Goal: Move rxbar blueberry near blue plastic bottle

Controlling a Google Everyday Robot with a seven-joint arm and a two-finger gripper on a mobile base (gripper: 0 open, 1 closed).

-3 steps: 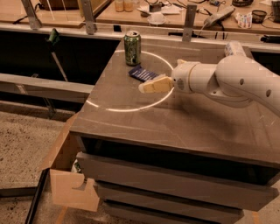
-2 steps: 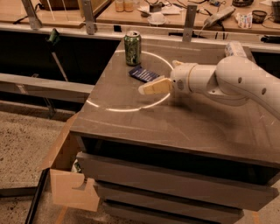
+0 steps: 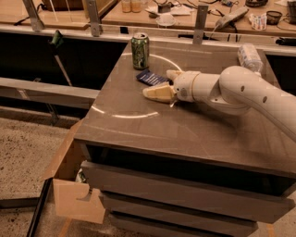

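Observation:
The rxbar blueberry (image 3: 149,77), a dark navy flat bar, lies on the brown table just in front of and to the right of a green soda can. My gripper (image 3: 164,84) is low over the table at the bar's right end. It is open, with one cream finger (image 3: 157,93) in front of the bar and the other (image 3: 173,73) behind it. The bar is flat on the table and is not held. The blue plastic bottle (image 3: 249,56), clear with a pale label, lies at the far right of the table, well away from the bar.
The green soda can (image 3: 139,45) stands upright near the table's back left. The brown table (image 3: 138,134) has drawers below it. An open cardboard box (image 3: 69,185) sits on the floor at its left. A cluttered bench (image 3: 185,14) runs behind.
My gripper has slid a little to the left, closer around the bar's right end. The bar, can and bottle have not moved.

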